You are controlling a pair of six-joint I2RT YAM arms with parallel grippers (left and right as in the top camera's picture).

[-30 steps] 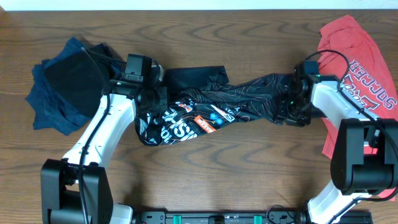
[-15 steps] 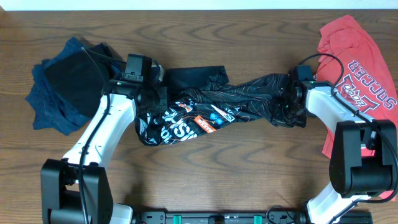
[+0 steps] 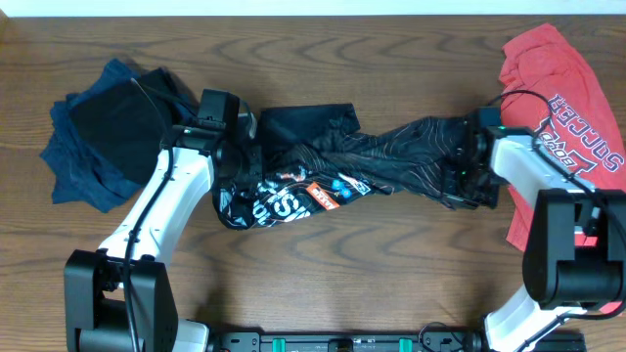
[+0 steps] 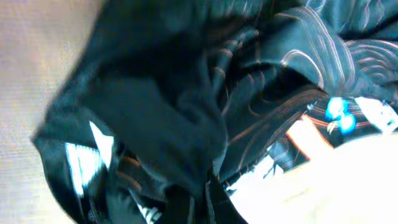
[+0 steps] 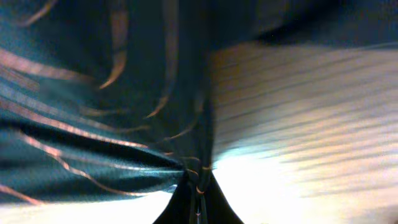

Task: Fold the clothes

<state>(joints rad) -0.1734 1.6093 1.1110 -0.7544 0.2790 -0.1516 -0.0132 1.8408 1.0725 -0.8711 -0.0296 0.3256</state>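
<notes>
Black jersey (image 3: 377,156) held by left tool (image 3: 248,156), right tool (image 3: 466,166).

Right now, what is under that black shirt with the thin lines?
The wooden table and a red shirt show around the black shirt. The shirt lies bunched and twisted, so anything directly beneath it is covered, and I cannot tell whether something is there.
</notes>
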